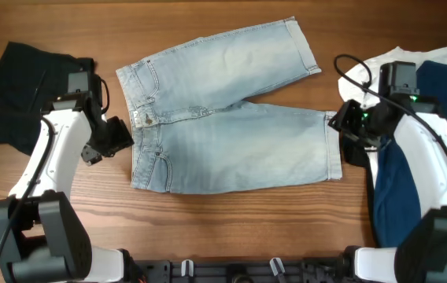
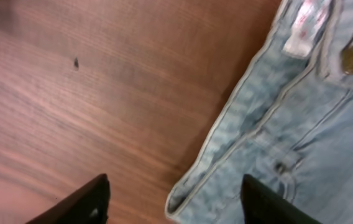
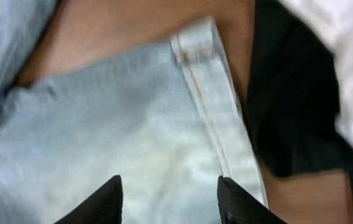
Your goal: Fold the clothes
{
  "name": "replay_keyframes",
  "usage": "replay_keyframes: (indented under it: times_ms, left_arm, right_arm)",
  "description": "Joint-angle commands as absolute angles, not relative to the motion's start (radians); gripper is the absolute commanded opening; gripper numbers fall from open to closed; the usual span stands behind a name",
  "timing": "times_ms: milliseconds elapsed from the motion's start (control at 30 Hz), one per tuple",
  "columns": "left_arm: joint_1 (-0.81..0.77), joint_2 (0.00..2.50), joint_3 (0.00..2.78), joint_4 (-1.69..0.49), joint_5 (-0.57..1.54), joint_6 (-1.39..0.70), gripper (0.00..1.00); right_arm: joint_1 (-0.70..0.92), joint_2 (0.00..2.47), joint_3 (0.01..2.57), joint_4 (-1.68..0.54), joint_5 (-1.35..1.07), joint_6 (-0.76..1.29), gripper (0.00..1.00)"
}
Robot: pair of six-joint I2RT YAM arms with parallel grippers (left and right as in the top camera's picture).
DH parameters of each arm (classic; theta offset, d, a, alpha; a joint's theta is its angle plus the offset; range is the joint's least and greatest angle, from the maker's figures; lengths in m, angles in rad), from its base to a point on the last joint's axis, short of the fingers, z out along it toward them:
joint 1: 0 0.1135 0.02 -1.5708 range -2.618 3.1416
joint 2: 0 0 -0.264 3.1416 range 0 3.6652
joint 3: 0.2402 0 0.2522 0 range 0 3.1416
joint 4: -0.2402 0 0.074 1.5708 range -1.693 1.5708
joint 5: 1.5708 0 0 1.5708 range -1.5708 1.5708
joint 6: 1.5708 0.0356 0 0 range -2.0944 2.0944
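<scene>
Left pincer (image 2: 174,186): jaws apart and empty. It hangs low at the near corner of the waistband (image 2: 192,190), which lies below the fingers.
Right pincer (image 3: 169,183): jaws apart, holding nothing, set over the hem (image 3: 204,99) of the near leg. We cannot tell whether either pincer touches the denim.
Shorts (image 1: 223,126): flat and front up in the middle of the desk (image 1: 223,23), with the waistband toward the left arm and the legs toward the right. The far leg splays away at an angle.
Step in hand: we judge this to be the first grasp, one end in each pincer, with no fold made yet.
Doing it well: we would bite the waistband's full thickness, not just its lip. On the right we would take the hem's stitched edge and both layers, then lift both ends evenly so the cloth does not skew. The splayed leg may need bringing in line.
Around: a black pile (image 1: 15,98) lies beyond the left arm. White cloth (image 1: 436,56) and navy cloth (image 1: 397,181) lie under the right arm.
In the way: dark cloth (image 3: 288,112) lies just beside the hem, and a wide bite could catch it. The rest of the desk near the shorts shows bare wood.
</scene>
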State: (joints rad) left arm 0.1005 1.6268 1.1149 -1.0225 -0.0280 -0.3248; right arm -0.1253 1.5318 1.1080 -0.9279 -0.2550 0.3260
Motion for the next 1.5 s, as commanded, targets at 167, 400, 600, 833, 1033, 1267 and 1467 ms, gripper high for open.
replay_keyframes:
  times_ms: [167, 400, 600, 833, 1033, 1267, 1467]
  left_arm:
    - [0.103, 1.621, 0.894, -0.909, 0.109, -0.405, 0.62]
    - [0.103, 1.621, 0.774, -0.791, 0.183, -0.423, 0.47]
    - [0.105, 1.621, 0.763, -0.736, 0.183, -0.435, 0.04]
    - [0.194, 1.621, 0.763, -0.751, 0.192, -0.439, 0.04]
    - [0.262, 1.621, 0.763, -0.751, 0.243, -0.423, 0.04]
    - [0.264, 1.621, 0.763, -0.748, 0.243, -0.423, 0.04]
    - [0.266, 1.619, 0.765, -0.752, 0.243, -0.422, 0.04]
  right_arm:
    - [-0.122, 1.528, 1.102, -1.039, -0.304, 0.237, 0.5]
    - [-0.122, 1.528, 1.033, -1.029, -0.308, 0.243, 0.54]
    - [-0.133, 1.53, 0.858, -0.907, -0.282, 0.356, 0.62]
    - [-0.165, 1.531, 0.732, -0.846, -0.278, 0.423, 0.63]
    - [-0.164, 1.533, 0.685, -0.712, -0.332, 0.48, 0.63]
    - [-0.164, 1.532, 0.645, -0.648, -0.472, 0.41, 0.25]
    - [-0.164, 1.514, 0.648, -0.696, -0.575, 0.339, 0.04]
